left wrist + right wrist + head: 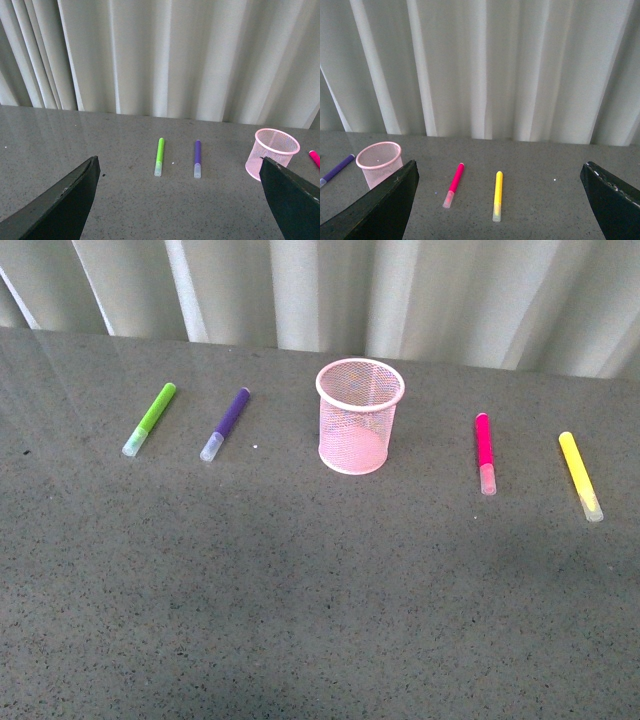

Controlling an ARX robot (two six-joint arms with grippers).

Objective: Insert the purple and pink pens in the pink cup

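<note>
0/2 in | purple pen (226, 423) upper left, pink pen (485, 452) right, both flat on counter (300, 590) | pink cup (360, 415) centre (empty) | my left hand (177, 159), right hand (501, 162): spread apart, holding nothing

tabletop (320, 620): grey, speckled | cup (355, 435): pink mesh, upright | purple pen (225, 424): flat, left of cup, apart from it | green pen (150, 419): flat, further left of cup | pink pen (485, 452): flat, right of cup, apart | yellow pen (580, 475): flat, furthest right of cup

The pink pen (454, 185) lies between pink cup (379, 169) and yellow marker (497, 195).
</note>
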